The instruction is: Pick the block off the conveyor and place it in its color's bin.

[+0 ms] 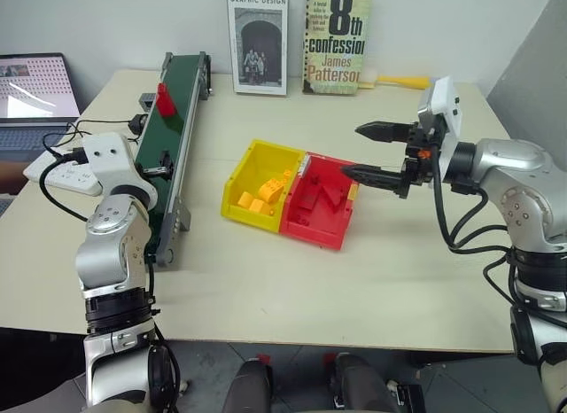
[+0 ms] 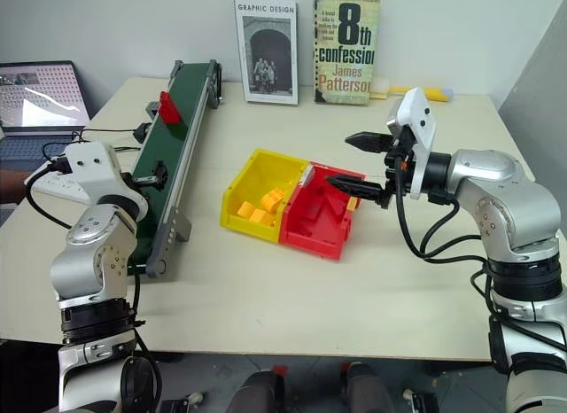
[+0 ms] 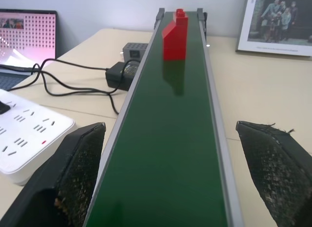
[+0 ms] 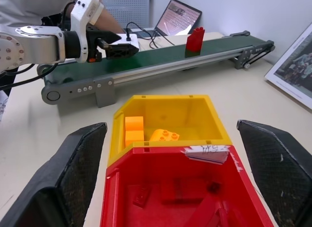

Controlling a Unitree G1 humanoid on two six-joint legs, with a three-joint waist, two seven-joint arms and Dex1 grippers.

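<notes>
The red block (image 1: 166,98) stands upright on the conveyor (image 1: 174,134) near its far end, on the left side of the table. My left gripper (image 3: 169,127) is open over the belt's near part, a finger on each side, pointing along it at the block (image 3: 175,36). Red pieces lie in the red bin (image 1: 330,220) at mid-table. My right gripper (image 1: 352,150) hangs open and empty just above that bin's right side, pointing left across it (image 4: 170,124).
A yellow bin (image 1: 251,165) holding orange-yellow blocks touches the red bin's left side. A laptop (image 1: 35,89), a white power strip (image 1: 58,169) and cables lie left of the conveyor. Two books (image 1: 257,41) stand at the back.
</notes>
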